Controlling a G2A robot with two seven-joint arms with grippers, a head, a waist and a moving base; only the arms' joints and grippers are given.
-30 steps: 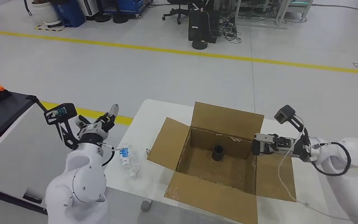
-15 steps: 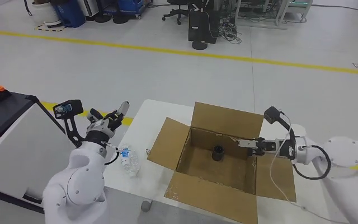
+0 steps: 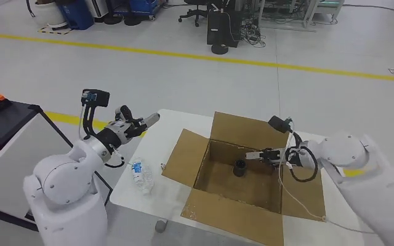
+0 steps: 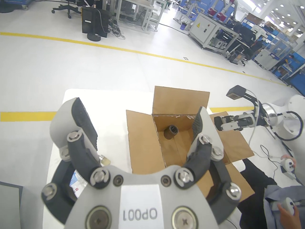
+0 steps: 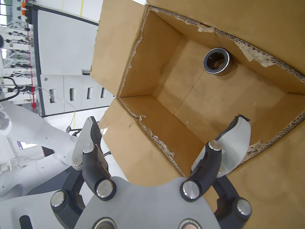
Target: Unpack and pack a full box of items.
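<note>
We see the white table (image 3: 161,132) carrying an open cardboard box (image 3: 249,132), with all four of its flaps folded outward. From the left wrist view the box (image 4: 143,139) sits ahead across the table, and from the right wrist view we look straight down into it (image 5: 214,110).

The left gripper (image 3: 149,118) hangs over the table's left part, well apart from the box and pointing toward it. In its own view the left gripper (image 4: 139,110) has its jaws spread wide, with nothing between them.

The right gripper (image 3: 251,155) sits over the box's opening, on the right side, and points across the inside toward the left. Its own view shows the right gripper (image 5: 166,122) wide open too and gripping nothing. One finger shows against the box's near flap and the other against the rim. We cannot tell whether the fingertips dip below the rim. The left wrist view also catches the right gripper (image 4: 218,123), level with the box's right flap.

On the table to the left of the box lies a clear plastic bottle (image 3: 141,175) on its side, near the table's left edge.

Inside the box a dark ring-shaped roll (image 3: 239,167) stands on the floor near the back wall, just beside the right gripper's tips but not touching them. It shows as a short cylinder (image 4: 171,131) from the left wrist, and with a bright rim and a hollow centre (image 5: 218,64) from the right.
</note>
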